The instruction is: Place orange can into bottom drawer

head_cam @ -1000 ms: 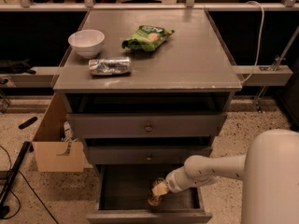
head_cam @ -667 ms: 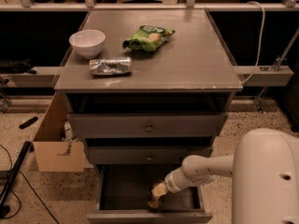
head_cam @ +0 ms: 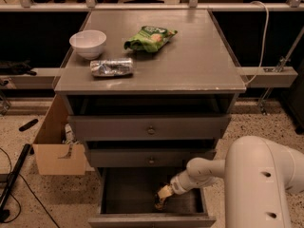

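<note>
Placement step, late stage; bottom drawer point(head_cam: 124, 194) is pulled open, dark interior showing, the two knobbed drawers above it shut; arm point(head_cam: 205, 169) reaches in from the right and down into the drawer; end effector point(head_cam: 164, 193) sits low inside, toward the front right; orange can point(head_cam: 159, 204) is right under or against its tip, inside the drawer, at or near the drawer floor; only a small coppery bit of the can shows, upright or tilted not clear; cannot tell if the end effector is clamped on the can or has already let go, too dark and too hidden; tabletop point(head_cam: 194, 63) carries a white bowl point(head_cam: 88, 43), a crushed silver can point(head_cam: 112, 67) just in front of the bowl, and a green snack bag point(head_cam: 150, 37) further back; cardboard box point(head_cam: 54, 151) on the floor left of the cabinet; judgement: can is as good as in, task nearly done; next move calls for a release if it is not yet done, then a straight lift up and back out, keeping clear of the middle drawer's underside and not knocking the can over.
</note>
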Controlling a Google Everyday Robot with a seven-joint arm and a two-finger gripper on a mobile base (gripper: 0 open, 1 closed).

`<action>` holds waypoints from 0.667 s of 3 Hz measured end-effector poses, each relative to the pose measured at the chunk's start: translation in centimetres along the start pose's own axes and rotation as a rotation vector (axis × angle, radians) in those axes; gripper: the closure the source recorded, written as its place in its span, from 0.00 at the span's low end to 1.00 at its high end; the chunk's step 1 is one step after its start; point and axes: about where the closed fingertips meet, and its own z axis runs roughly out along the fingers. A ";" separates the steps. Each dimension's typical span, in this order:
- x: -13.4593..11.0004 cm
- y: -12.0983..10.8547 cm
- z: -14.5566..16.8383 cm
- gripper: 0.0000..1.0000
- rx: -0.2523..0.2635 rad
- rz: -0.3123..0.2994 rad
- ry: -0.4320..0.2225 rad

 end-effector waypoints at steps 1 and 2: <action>-0.2 -2.9 1.7 1.00 0.007 0.072 -0.028; 0.1 -4.4 2.4 1.00 0.012 0.131 -0.053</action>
